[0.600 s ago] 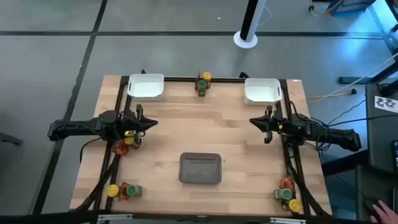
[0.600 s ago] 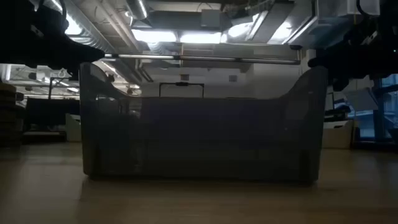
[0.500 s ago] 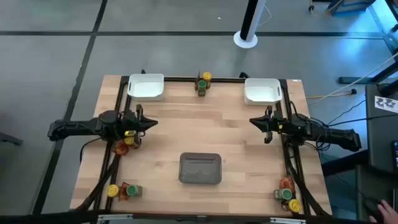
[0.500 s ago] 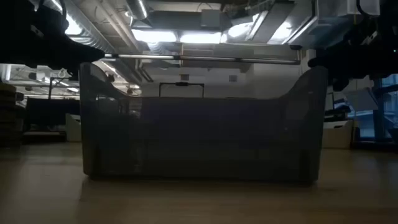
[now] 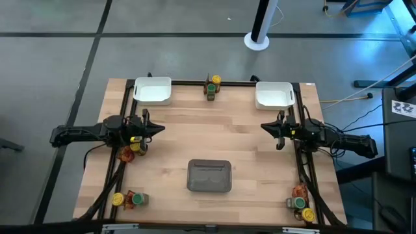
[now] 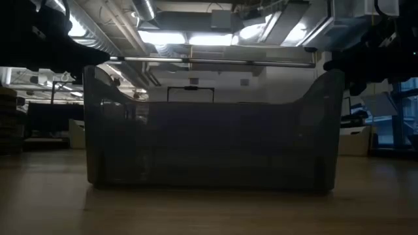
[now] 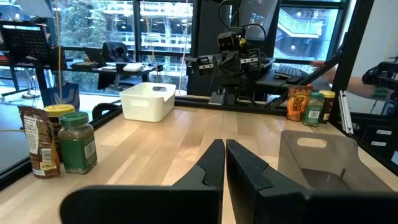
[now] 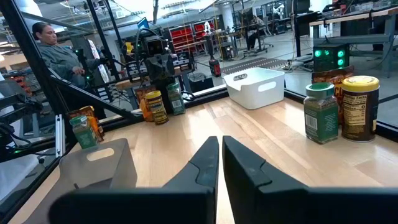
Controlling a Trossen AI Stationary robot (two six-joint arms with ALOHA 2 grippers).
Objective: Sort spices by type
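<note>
While nothing has shifted over the last half-second, we hold the left gripper (image 5: 159,127) and right gripper (image 5: 265,127) shut, empty – the small lidded spice jars and reddish packets (image 5: 129,199) sit unsorted at the wooden surface's (image 5: 208,140) edges.

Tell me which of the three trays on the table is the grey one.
The grey tray is the one alone mid-table toward the near edge; the two white trays sit at the far corners.
</note>
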